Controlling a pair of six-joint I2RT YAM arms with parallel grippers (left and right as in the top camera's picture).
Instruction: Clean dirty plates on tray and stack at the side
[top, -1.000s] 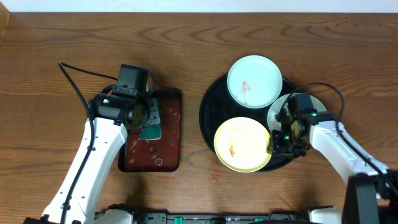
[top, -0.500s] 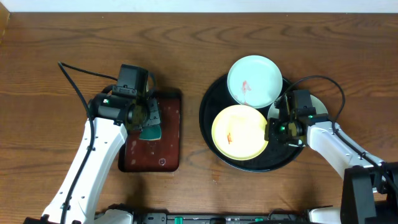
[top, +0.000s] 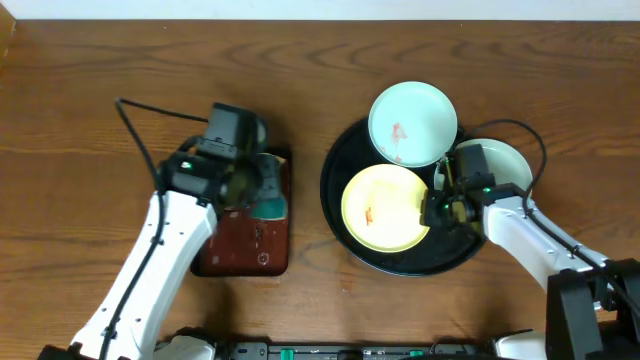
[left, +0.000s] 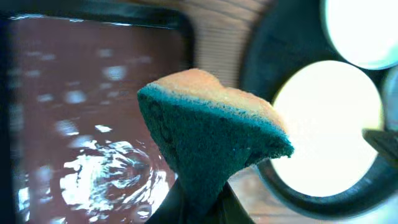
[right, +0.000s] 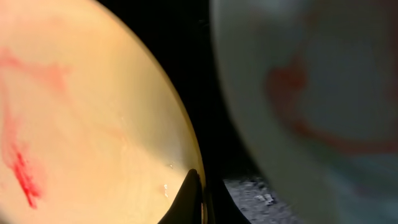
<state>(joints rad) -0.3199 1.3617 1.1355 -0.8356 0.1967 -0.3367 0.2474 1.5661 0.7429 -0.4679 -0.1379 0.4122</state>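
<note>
A brown wooden table (top: 90, 60) holds a round black tray (top: 335, 215) on the right and a small wet brown tray (top: 240, 250) on the left. Inside the black tray lie a yellow plate (top: 385, 210) with a red smear and, touching it behind, a smeared mint plate (top: 412, 125); a third pale plate (top: 505, 165) sits at the tray's right edge, partly hidden by the right arm. The left pincer (left: 199, 205) pinches a teal-and-tan sponge (left: 211, 137) above the brown tray, while the right pincer (top: 437, 208) rests a fingertip (right: 189, 196) at the yellow plate's right rim, its grip impossible to tell.
</note>
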